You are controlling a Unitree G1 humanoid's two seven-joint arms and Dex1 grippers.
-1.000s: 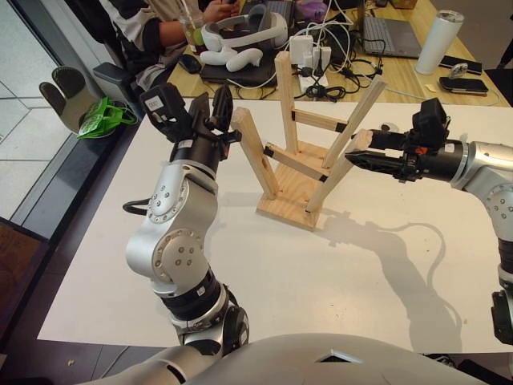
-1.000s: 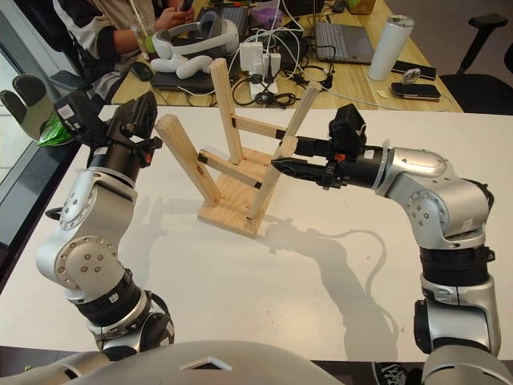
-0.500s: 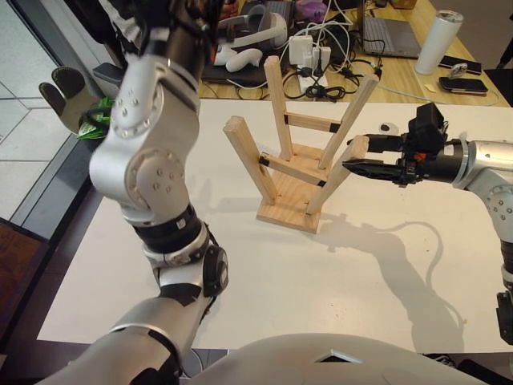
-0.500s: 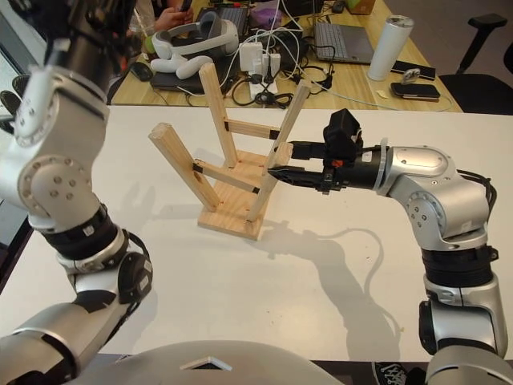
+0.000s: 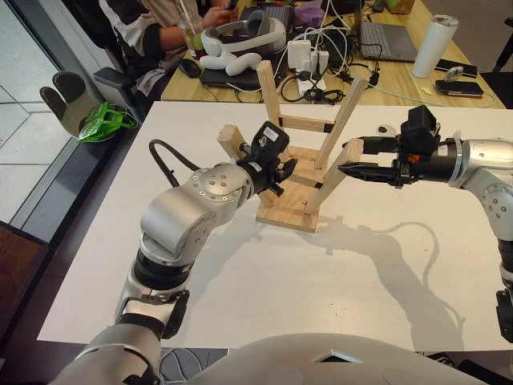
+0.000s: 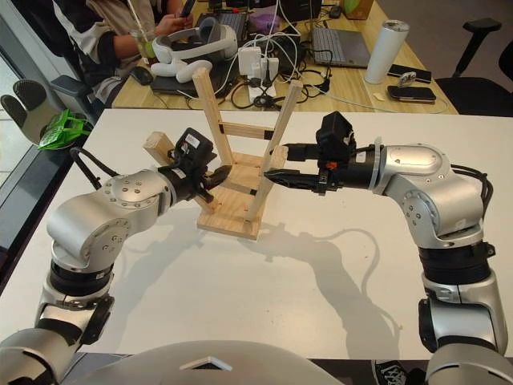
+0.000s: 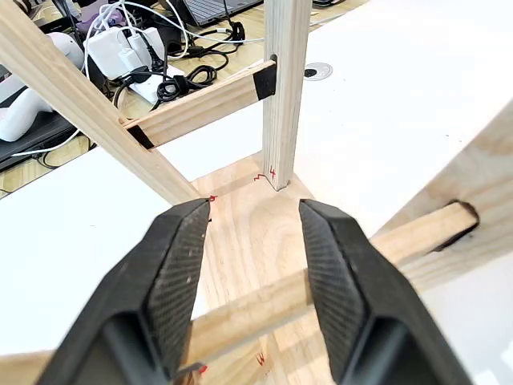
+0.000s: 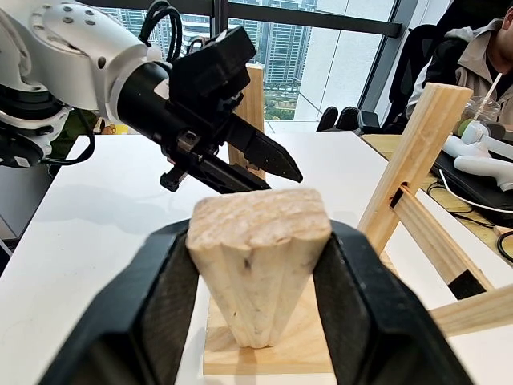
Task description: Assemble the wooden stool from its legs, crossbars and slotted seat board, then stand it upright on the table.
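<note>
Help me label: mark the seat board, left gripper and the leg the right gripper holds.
seat board [image 6: 228, 218], right eye view, bare face.
left gripper [image 7: 252, 207], left wrist view, between fingertips.
leg [image 8: 258, 228], right wrist view, cut end.

I record one change, in the left arm. A second ago the left gripper [image 5: 282, 171] stood beside the top of the outer leg [image 5: 231, 136]. Half a second ago the arm had swung up high. It has since come down, and the gripper now sits low among the legs, fingers spread above the lower crossbar [image 7: 256, 309].
</note>
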